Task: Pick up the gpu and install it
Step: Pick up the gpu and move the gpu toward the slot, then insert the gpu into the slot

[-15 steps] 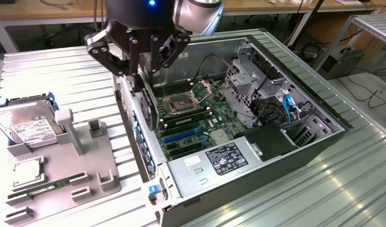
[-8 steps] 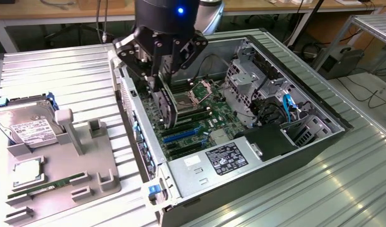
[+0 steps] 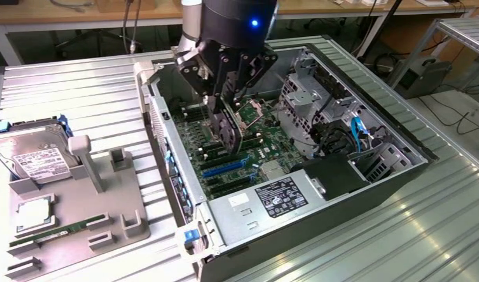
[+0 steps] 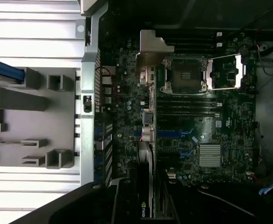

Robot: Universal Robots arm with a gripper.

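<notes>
Misalignment is the main hazard now. The gripper (image 3: 226, 108) is clamped on the gpu (image 3: 230, 134), which hangs edge-down from its fingers inside the open computer case (image 3: 380, 106), just above the motherboard (image 3: 251, 147). If the card's lower edge meets the board off the line of a slot, it could scrape the small parts standing around or jam half-seated. The blue slots (image 3: 223, 169) lie just past the card's lower end, toward the power supply (image 3: 283, 197), and I cannot tell which slot, if any, it is lined up with. A tilted card could also catch the case wall close beside the gripper, and its smooth face likely gives the fingers little bite if it snags. In the wrist view the gpu (image 4: 145, 186) shows as a thin, flat, matte black slab running out from between the dark fingers. The motherboard is dark green and crowded with ridged slots, a finned silver heatsink (image 4: 209, 155) and an open, metal-framed CPU socket (image 4: 185, 74). The case is bare grey sheet metal.
</notes>
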